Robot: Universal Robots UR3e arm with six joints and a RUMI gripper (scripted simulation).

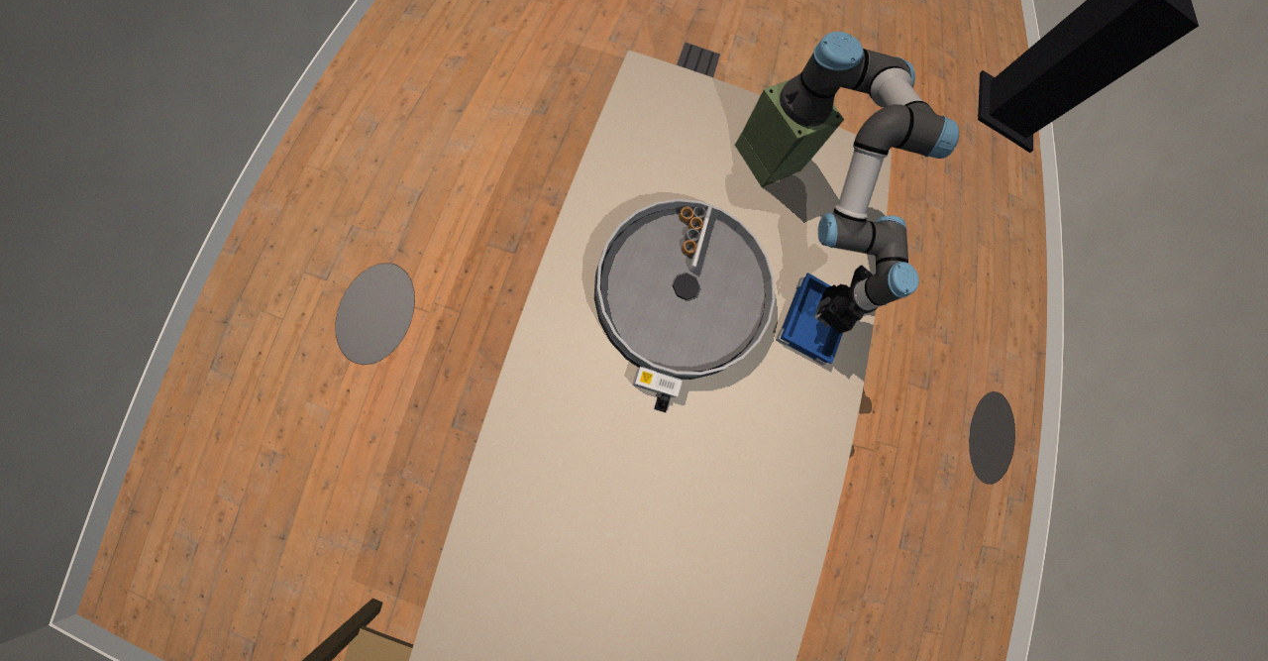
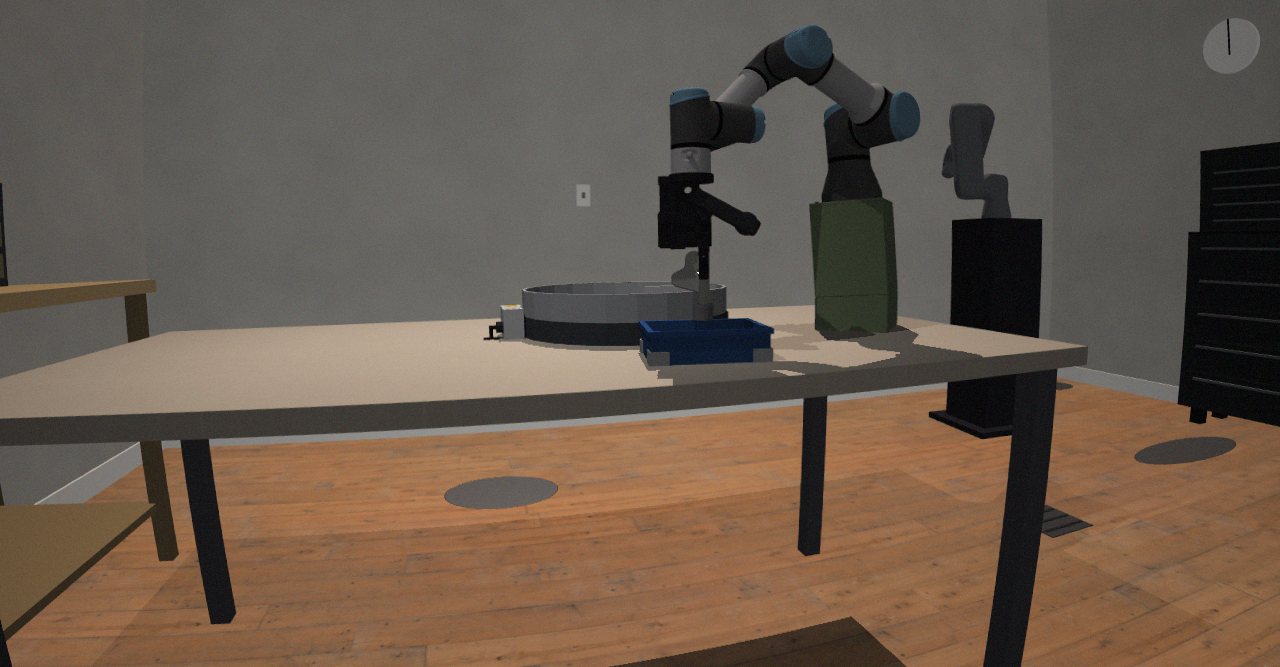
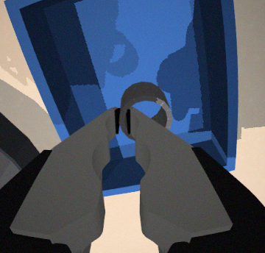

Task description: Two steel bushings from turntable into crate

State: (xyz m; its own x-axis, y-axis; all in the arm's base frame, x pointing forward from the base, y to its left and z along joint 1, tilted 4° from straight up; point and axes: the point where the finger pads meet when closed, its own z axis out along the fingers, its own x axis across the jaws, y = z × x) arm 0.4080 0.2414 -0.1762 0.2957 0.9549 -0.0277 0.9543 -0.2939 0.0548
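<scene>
gripper (image 1: pixel 822 318) (image 2: pixel 704 315) (image 3: pixel 123 109) pinching the wall of one grey metal bushing (image 3: pixel 144 92), down at the blue crate (image 1: pixel 787 338) (image 2: pixel 706 346) (image 3: pixel 235 98), crate beside the turntable (image 1: pixel 685 338) (image 2: pixel 617 307), other bushings (image 1: pixel 688 247) clustered along its white bar (image 1: pixel 701 236)

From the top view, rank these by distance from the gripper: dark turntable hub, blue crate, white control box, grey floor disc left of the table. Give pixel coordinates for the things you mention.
1. Blue crate (image 1: pixel 802 315) (image 2: pixel 707 346) (image 3: pixel 154 29), right
2. Dark turntable hub (image 1: pixel 686 286), centre
3. White control box (image 1: pixel 657 382) (image 2: pixel 512 323), below hub
4. Grey floor disc (image 1: pixel 373 312), far left
</scene>
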